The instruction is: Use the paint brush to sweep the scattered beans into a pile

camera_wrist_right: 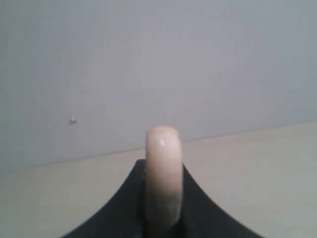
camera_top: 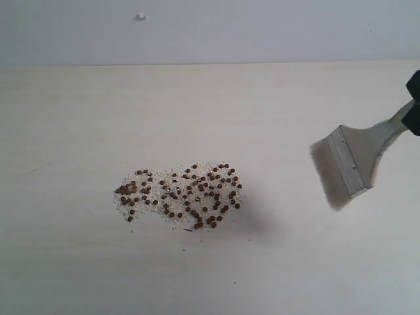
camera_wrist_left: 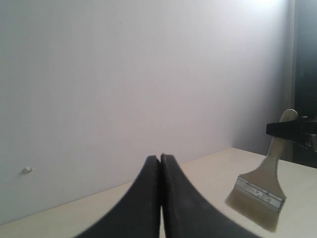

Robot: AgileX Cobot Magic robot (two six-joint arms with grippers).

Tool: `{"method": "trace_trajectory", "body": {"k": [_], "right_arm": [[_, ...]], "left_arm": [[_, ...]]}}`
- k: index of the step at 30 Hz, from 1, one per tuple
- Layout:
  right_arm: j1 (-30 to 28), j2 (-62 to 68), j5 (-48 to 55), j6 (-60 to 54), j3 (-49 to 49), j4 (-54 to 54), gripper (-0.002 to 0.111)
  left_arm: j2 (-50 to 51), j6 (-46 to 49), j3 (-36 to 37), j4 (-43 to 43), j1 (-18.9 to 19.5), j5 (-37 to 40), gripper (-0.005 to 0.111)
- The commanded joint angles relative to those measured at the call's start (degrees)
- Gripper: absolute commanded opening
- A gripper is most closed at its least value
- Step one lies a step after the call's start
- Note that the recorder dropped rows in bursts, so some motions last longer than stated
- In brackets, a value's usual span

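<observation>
The beans (camera_top: pixel 180 194), reddish-brown with whitish crumbs among them, lie as one loose patch on the pale table, left of centre. To its right the paint brush (camera_top: pixel 351 164) hangs above the table, bristles toward the beans and well clear of them. My right gripper (camera_top: pixel 413 105) is shut on the brush's cream handle at the right edge of the exterior view. In the right wrist view the handle end (camera_wrist_right: pixel 163 173) stands clamped between the black fingers. My left gripper (camera_wrist_left: pixel 160 157) is shut and empty; the brush (camera_wrist_left: pixel 262 191) shows off to its side.
A grey wall (camera_top: pixel 210 29) rises behind the table's far edge, with a small white speck (camera_top: pixel 140 16) on it. The table (camera_top: pixel 79 262) is pale wood with a faint scratch at the left.
</observation>
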Motion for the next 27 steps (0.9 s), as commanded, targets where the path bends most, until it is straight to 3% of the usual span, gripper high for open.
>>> {"method": "trace_trajectory", "body": {"k": [1, 12, 23, 27], "right_arm": [[6.11, 6.82, -2.87, -1.8, -5.29, 3.04, 0.0], [21.73, 21.5, -3.89, -14.02, -18.32, 15.56, 0.0], [23.13, 21.63, -0.94, -14.45, -20.12, 13.99, 0.0], [23.13, 21.76, 0.63, -14.45, -20.47, 13.89, 0.0]], "left_arm": [[-0.35, -0.18, 0.19, -0.53, 0.13, 0.2, 0.0], [-0.35, -0.18, 0.19, -0.53, 0.13, 0.2, 0.0], [-0.35, -0.18, 0.19, -0.53, 0.13, 0.2, 0.0], [-0.35, 10.7, -0.24, -0.53, 0.13, -0.04, 0.0]]}}
